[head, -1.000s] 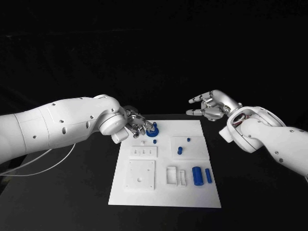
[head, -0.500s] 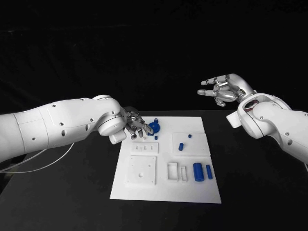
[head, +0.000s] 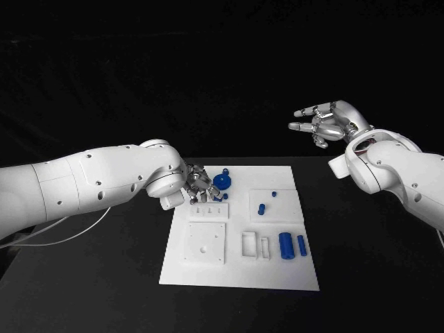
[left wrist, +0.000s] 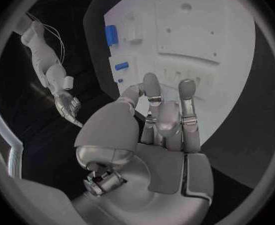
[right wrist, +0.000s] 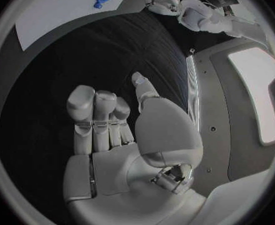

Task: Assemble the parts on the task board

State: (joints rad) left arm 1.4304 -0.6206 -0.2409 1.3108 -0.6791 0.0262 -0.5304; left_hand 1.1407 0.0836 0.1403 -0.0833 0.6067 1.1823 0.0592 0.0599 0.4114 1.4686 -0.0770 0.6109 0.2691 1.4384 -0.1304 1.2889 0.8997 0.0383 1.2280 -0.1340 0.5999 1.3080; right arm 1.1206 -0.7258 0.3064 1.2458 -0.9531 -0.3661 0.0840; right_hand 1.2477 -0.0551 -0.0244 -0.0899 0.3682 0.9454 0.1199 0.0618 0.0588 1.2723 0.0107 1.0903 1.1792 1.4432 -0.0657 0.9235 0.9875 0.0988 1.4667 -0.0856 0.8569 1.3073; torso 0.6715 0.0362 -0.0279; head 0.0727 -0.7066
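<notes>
The left hand [head: 194, 186] sits low at the far left corner of the task board [head: 240, 274], fingers closed on a small blue part; just beside its fingertips stands a round blue part [head: 222, 182]. The right hand [head: 324, 125] hangs raised beyond the board's far right corner, well apart from it, fingers curled in and empty; more blue parts [head: 285, 245] lie on the board nearer the robot.

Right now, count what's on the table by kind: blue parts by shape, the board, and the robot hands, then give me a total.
Round blue part: 1
Blue cylinders: 3
Small blue pegs: 2
White task board: 1
Robot hands, left robot hand and right robot hand: 2
Total: 9
</notes>
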